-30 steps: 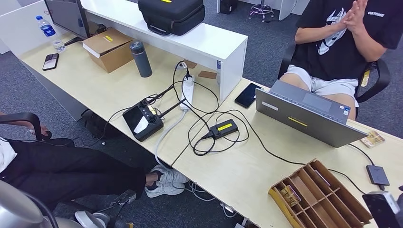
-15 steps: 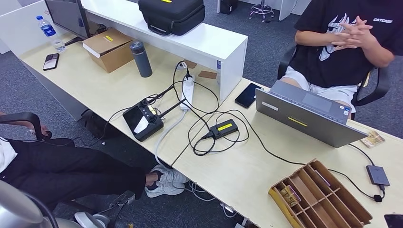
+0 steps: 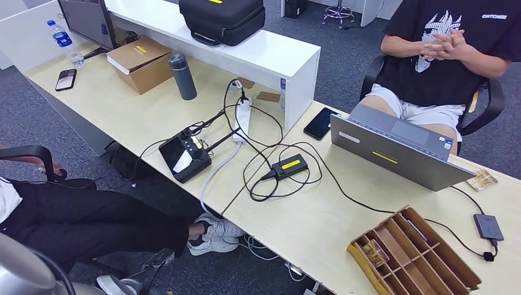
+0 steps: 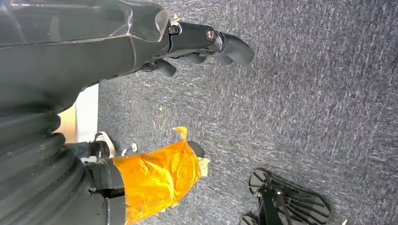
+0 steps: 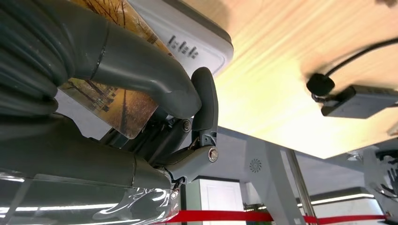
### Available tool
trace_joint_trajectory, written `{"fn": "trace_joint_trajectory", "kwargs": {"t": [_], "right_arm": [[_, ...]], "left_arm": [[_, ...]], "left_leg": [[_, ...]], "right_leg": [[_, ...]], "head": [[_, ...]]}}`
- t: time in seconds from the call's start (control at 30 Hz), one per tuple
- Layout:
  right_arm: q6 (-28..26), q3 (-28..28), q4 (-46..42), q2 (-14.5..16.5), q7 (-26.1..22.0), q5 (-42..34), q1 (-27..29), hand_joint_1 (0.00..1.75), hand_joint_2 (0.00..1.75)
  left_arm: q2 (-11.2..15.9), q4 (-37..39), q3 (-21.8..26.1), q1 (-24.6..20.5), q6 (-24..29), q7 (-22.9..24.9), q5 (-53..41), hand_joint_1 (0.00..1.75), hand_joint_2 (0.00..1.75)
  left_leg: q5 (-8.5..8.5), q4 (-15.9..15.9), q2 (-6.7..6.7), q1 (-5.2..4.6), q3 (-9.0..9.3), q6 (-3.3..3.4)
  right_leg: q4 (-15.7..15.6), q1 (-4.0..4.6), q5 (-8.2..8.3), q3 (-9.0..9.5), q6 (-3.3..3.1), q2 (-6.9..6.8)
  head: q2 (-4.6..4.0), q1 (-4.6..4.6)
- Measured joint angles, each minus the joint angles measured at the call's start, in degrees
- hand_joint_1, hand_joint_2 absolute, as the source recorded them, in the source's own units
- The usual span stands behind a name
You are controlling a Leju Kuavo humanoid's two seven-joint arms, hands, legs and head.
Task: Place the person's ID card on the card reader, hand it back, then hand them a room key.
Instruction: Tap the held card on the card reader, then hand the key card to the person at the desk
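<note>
I am seeing the right hand (image 5: pixel 187 117) pinching a card (image 5: pixel 117 101) beside the white reader (image 5: pixel 187 35). Left hand (image 4: pixel 206 44) is hanging empty, fingers loosely curled, over carpet (image 4: pixel 305 93).

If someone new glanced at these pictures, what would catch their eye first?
Probably the open grey laptop on the pale desk, facing a seated person with clasped hands. Next, the tangle of black cables beside it and the wooden compartment tray at the near edge.
</note>
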Motion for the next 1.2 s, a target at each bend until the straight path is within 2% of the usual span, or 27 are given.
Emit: {"fn": "trace_joint_trajectory", "kwargs": {"t": [0.13, 0.3, 0.5, 0.7, 0.83, 0.97, 1.13, 1.2], "right_arm": [[-1.65, 0.02, 2.13, 0.0, 2.35, 3.36, -0.23, 1.75, 1.75], [-4.26, 0.04, 2.01, 0.17, -0.75, 3.42, 0.07, 1.75, 1.75], [-3.43, 1.78, -9.97, 1.38, -3.55, 0.04, 2.64, 1.75, 1.75], [-1.27, 5.28, -24.14, 1.7, -3.95, -2.75, 3.81, 1.75, 1.75], [-0.81, 7.25, -29.67, 1.71, -5.89, -5.27, 3.96, 1.75, 1.75], [3.08, 11.02, -36.44, 1.7, -5.2, -7.07, 2.89, 1.75, 1.75], [4.18, 13.87, -40.0, 1.69, -5.02, -7.61, 1.86, 1.75, 1.75], [6.21, 15.55, -40.36, 1.72, -4.51, -6.92, 0.19, 1.75, 1.75]], "left_arm": [[-0.02, 0.0, 0.01, -0.01, 0.01, 0.0, -0.15, 0.0, 1.75], [-0.08, 0.0, 0.05, 0.01, 0.05, 0.0, -0.17, 0.0, 1.75], [-0.48, -0.04, 0.09, 0.07, 0.08, 0.01, -0.16, 0.0, 1.75], [-0.57, -0.3, 0.11, 0.06, -0.21, -0.18, -0.99, 0.0, 1.75], [-0.52, -0.31, 0.11, 0.06, -0.28, -0.44, -1.5, 0.0, 1.75], [-0.14, -0.31, 0.11, -0.02, -0.45, -0.65, -2.15, 0.0, 1.75], [0.08, -0.31, 0.1, -0.03, -0.57, -0.76, -2.63, 0.0, 1.75], [0.32, -0.3, 0.08, -0.07, -0.86, -1.05, -3.2, 0.0, 1.75]], "left_leg": [[0.0, 0.0, -0.03, 0.0, 0.01, 0.0], [0.0, 0.0, -0.03, 0.0, 0.0, 0.0], [0.0, 0.0, -0.04, 0.0, -0.01, 0.0], [0.0, 0.0, -0.03, 0.0, 0.0, 0.0], [0.0, 0.0, -0.04, 0.0, -0.01, 0.0], [0.0, 0.0, 0.01, -0.01, 0.04, 0.0], [0.01, 0.0, -0.06, 0.0, 0.02, -0.01], [0.01, -0.01, 0.02, 0.0, -0.02, -0.01]], "right_leg": [[0.0, 0.0, 0.0, 0.03, 0.0, -0.01], [0.0, 0.0, 0.01, 0.03, 0.0, -0.01], [0.01, 0.0, 0.0, 0.01, 0.0, -0.02], [0.02, 0.0, -0.02, 0.01, 0.01, -0.01], [0.02, 0.0, -0.02, 0.04, 0.02, -0.02], [0.03, 0.0, -0.02, 0.03, 0.01, 0.01], [0.04, 0.0, -0.02, 0.06, 0.02, -0.02], [0.07, 0.0, 0.01, 0.03, -0.03, 0.02]], "head": [[0.0, 0.01], [0.0, 0.01], [0.0, -0.01], [0.0, 0.01], [0.0, 0.01], [0.0, -0.01], [0.0, 0.0], [0.0, 0.01]]}}
